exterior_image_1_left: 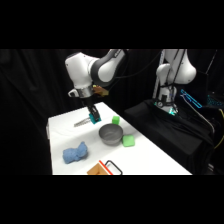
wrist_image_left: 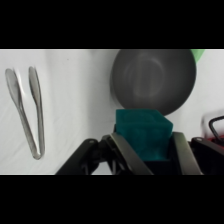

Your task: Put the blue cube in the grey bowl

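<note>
The small teal-blue cube (wrist_image_left: 144,134) is held between my gripper's (wrist_image_left: 147,150) two fingers, lifted off the table. In the side view the gripper (exterior_image_1_left: 93,118) hangs above the white table, left of the grey bowl (exterior_image_1_left: 110,134), with the cube (exterior_image_1_left: 93,119) a teal spot at its tip. Seen from the wrist, the round grey bowl (wrist_image_left: 153,80) with its dark inside lies just beyond the cube, which overlaps the bowl's near rim.
Metal tongs (wrist_image_left: 27,110) lie on the table to the left in the wrist view. Two light green cubes (exterior_image_1_left: 116,120) (exterior_image_1_left: 128,141) sit beside the bowl. A pale-blue cloth (exterior_image_1_left: 75,153) lies near the front left; an orange-and-black object (exterior_image_1_left: 106,169) sits at the front edge.
</note>
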You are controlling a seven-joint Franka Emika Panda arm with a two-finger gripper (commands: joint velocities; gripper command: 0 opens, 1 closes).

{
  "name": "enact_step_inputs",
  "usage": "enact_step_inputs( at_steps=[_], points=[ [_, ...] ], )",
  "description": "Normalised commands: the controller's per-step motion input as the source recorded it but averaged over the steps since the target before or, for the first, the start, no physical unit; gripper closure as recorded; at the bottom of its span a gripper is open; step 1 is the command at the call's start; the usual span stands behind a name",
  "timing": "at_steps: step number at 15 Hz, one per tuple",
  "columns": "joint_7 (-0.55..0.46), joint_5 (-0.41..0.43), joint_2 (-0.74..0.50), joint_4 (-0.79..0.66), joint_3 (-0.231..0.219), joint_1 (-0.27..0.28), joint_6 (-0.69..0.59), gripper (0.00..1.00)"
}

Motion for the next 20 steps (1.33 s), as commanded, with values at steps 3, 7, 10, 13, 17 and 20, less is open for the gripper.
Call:
enact_step_inputs(
  at_steps=[3,7,10,13,17,20],
  points=[
    [-0.05,0.035,-0.40,-0.47,0.020,0.065,0.11,0.74],
    [-0.02,0.074,-0.30,-0.43,0.018,0.057,0.24,0.74],
    [0.02,0.062,-0.13,-0.36,0.014,0.053,0.48,0.74],
    [0.05,0.077,-0.01,-0.25,0.019,0.047,0.40,0.74],
    [0.02,0.083,0.00,-0.19,0.030,0.038,0.34,0.74],
    [0.05,0.032,0.04,-0.12,0.015,0.048,0.35,0.74]
  ],
)
